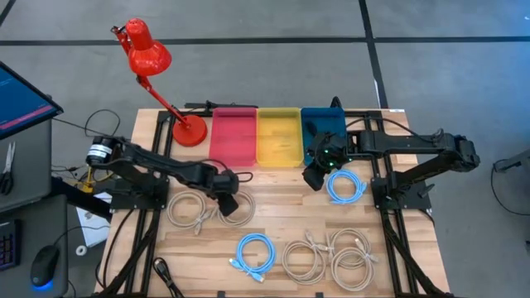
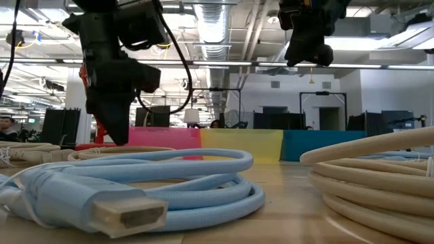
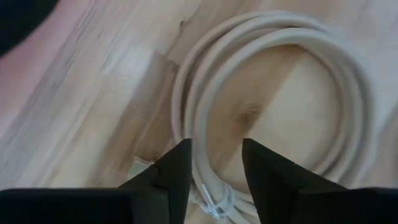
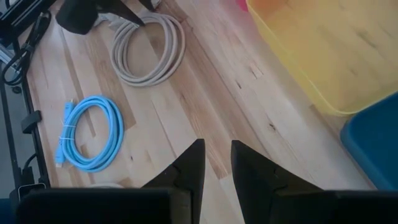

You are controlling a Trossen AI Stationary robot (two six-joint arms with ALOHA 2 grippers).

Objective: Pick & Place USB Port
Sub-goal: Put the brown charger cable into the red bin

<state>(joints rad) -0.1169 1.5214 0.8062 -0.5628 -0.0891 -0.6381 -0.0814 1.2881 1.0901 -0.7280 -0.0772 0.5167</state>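
Note:
My left gripper (image 1: 228, 197) is low over the table's middle, open, fingers pointing down at a beige cable coil (image 1: 236, 207). In the left wrist view its fingertips (image 3: 214, 165) stand on either side of the coil's (image 3: 280, 93) tied bundle of strands. The coil lies flat on the wood. My right gripper (image 1: 315, 178) hovers above the table between the blue bin (image 1: 323, 128) and a light-blue cable coil (image 1: 344, 186). Its fingers (image 4: 217, 165) are a narrow gap apart with nothing between them. In the low view it (image 2: 308, 51) hangs well above the table. My left gripper comes from above, one finger on each side of the coil's strand bundle (image 3: 214, 199) near its tie. I cannot tell whether the fingers touch the strands. The coil lies flat on the table.
Pink (image 1: 234, 136), yellow (image 1: 277, 136) and blue bins stand in a row at the far edge, beside a red desk lamp (image 1: 189, 131). Another beige coil (image 1: 186, 207) lies left of my left gripper. Near the front lie a light-blue coil (image 1: 255, 252) and beige coils (image 1: 352, 257).

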